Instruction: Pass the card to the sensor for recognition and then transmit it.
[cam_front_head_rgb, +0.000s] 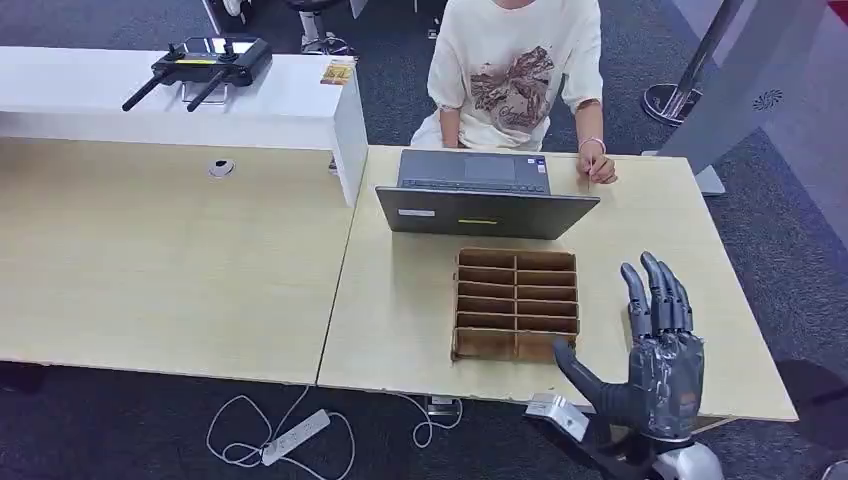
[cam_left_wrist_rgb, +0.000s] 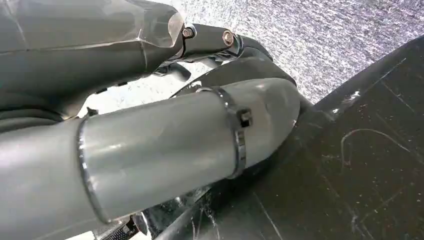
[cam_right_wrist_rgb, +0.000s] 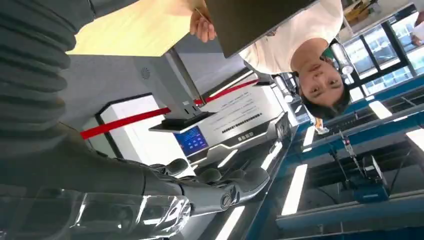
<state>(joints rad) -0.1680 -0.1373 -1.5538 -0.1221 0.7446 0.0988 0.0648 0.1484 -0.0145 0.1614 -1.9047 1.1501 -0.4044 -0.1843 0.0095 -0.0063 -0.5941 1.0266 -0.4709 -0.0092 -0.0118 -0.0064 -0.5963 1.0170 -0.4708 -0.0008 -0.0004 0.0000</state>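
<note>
Dark-fingered, the right hand (cam_front_head_rgb: 660, 345) is hovering over the pale wooden desk's (cam_front_head_rgb: 400, 310) near edge, fingers apart, holding nothing. Beside it a cardboard divider tray (cam_front_head_rgb: 515, 303) is sitting; beyond, a laptop (cam_front_head_rgb: 486, 195) and a seated person (cam_front_head_rgb: 515, 75). Grey carpet (cam_front_head_rgb: 390, 90) is surrounding everything. No card is visible.

Bare table (cam_front_head_rgb: 640, 215) lies ahead of the right hand (cam_front_head_rgb: 662, 345); cardboard organizer (cam_front_head_rgb: 516, 303) and laptop (cam_front_head_rgb: 486, 210) seemingly flank it.

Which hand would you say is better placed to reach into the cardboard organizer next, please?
Right, I think. The right hand is raised over the table, fingers spread and empty, just beside the cardboard organizer. The left hand appears to hang low over the floor.
</note>
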